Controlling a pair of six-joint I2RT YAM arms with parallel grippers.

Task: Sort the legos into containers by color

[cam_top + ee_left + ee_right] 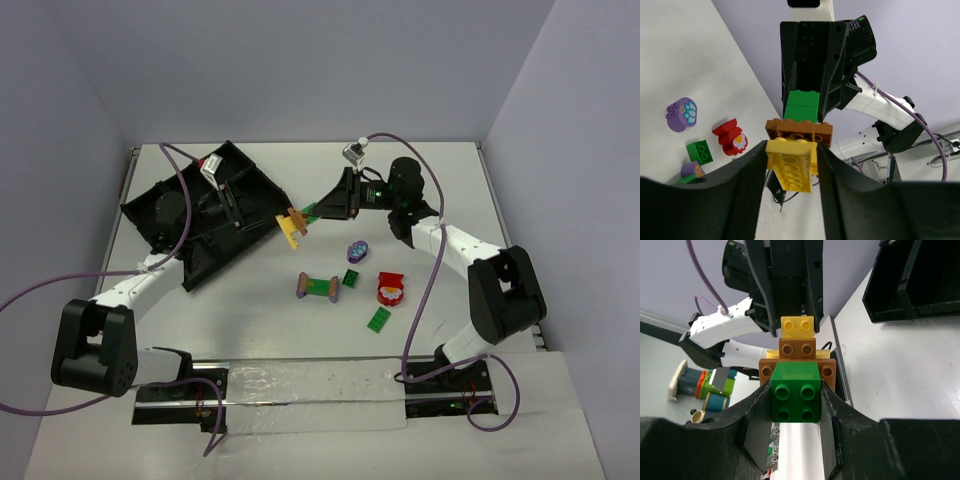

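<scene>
Midway across the table (pixel 450 180), just right of the black divided tray (pixel 250 178), two robot arms meet nose to nose over a stack of several bricks held clear of the surface. The left pincer (pixel 791 150) grips the yellow brick (pixel 792 165) at one end, its black fingers (pixel 740 190) pressed against the brick's two sides. The right pincer (pixel 796 387) clamps the green brick (pixel 795 399) at the other end, studs facing its wrist camera, jaws set narrow to the brick's width. Brown-orange and yellow bricks sit between them, joining both. Five loose pieces lie on the table nearer the arm bases, all outside the tray. A purple flower piece (pixel 356 249) lies farthest from the bases, with a small green brick (pixel 351 277) just near of it. The purple-ended green bar (pixel 319 287) lies to their left and a red-and-white piece (pixel 390 289) to their right. A flat green plate (pixel 379 319) lies nearest the bases. From overhead the left arm reaches across the tray and hides part of it, so what its compartments hold cannot be told.
</scene>
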